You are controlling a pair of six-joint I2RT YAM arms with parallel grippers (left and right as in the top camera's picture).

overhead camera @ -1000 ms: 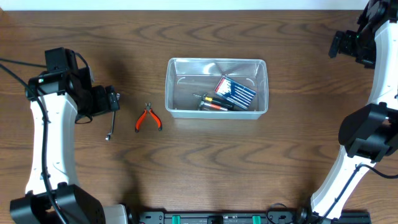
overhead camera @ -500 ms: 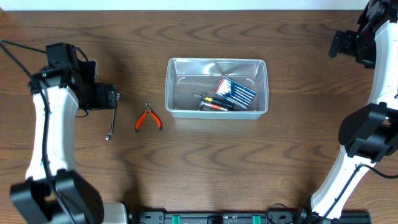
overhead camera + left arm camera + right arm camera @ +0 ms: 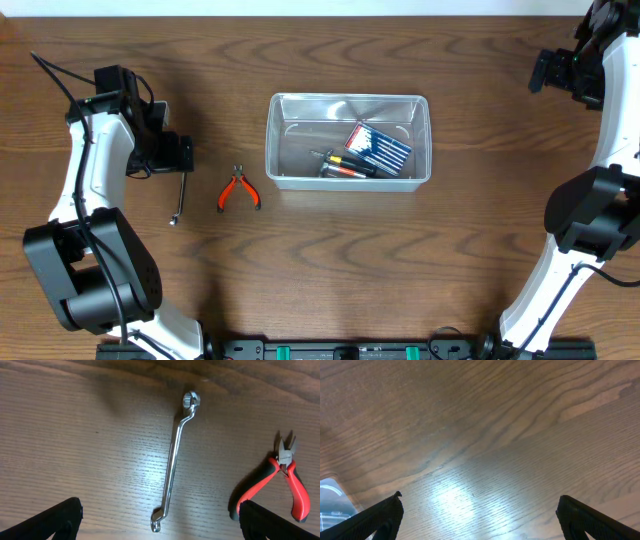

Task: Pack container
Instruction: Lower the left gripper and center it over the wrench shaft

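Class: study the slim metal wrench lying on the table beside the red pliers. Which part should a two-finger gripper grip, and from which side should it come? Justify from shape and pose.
Grip the wrench at mid-shank, coming straight down from above, jaws either side of the narrow bar. It lies flat on the table; the shank is straight, the ring ends bend away.

Robot lab (white arm (image 3: 78, 180) over table (image 3: 330, 260))

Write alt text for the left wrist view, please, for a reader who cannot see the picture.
A silver ring wrench lies on the brown wooden table, centred in the frame and untouched. Red-handled pliers lie to its right, apart from it. The two dark fingertips of the open left gripper show at the bottom corners.
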